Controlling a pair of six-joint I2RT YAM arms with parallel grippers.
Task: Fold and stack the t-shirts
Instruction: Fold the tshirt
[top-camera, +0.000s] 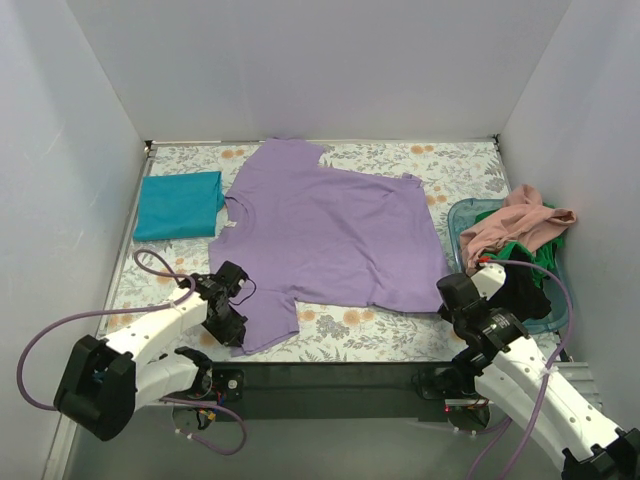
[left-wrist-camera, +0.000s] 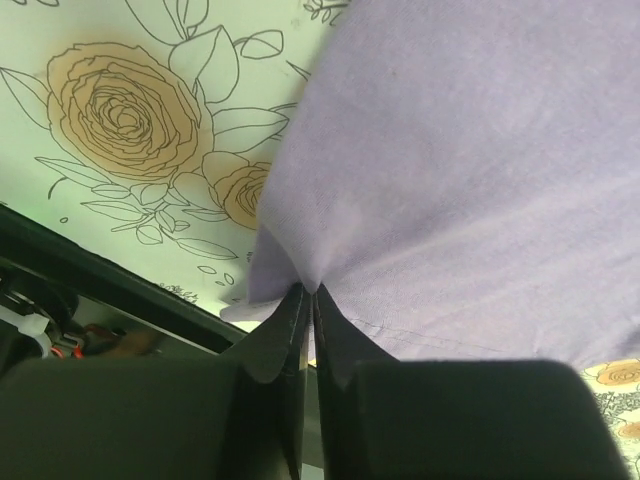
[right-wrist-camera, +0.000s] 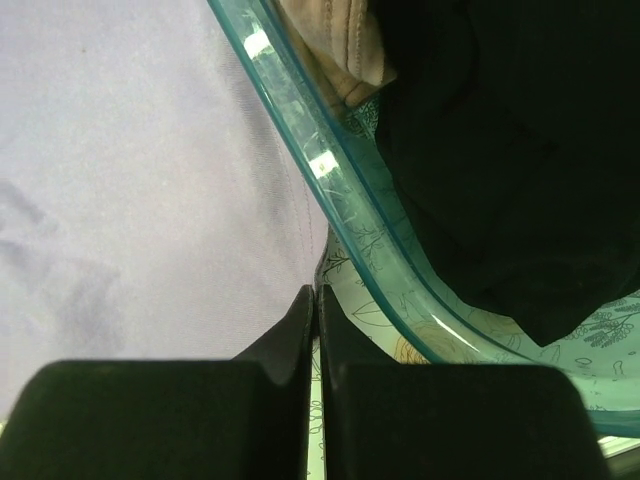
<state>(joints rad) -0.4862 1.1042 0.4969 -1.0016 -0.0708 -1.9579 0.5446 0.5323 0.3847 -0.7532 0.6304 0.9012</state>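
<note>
A lavender-purple t-shirt (top-camera: 330, 235) lies spread flat on the middle of the table. My left gripper (top-camera: 232, 318) is shut on its near left corner; the left wrist view shows the fabric (left-wrist-camera: 480, 150) pinched and bunched between the tips (left-wrist-camera: 308, 290). My right gripper (top-camera: 453, 296) is shut at the shirt's near right corner, its tips (right-wrist-camera: 316, 292) meeting the hem of the lavender fabric (right-wrist-camera: 130, 150). A folded teal t-shirt (top-camera: 178, 205) lies at the far left. Salmon-pink (top-camera: 515, 225), green (top-camera: 517, 250) and black (top-camera: 525, 290) t-shirts are heaped in the tub.
The see-through blue tub (top-camera: 462, 215) stands at the right edge, its rim (right-wrist-camera: 330, 170) just right of my right fingers. A floral-print cloth (top-camera: 350, 330) covers the table. The black front edge (top-camera: 330, 375) runs just behind both grippers. White walls close in the table.
</note>
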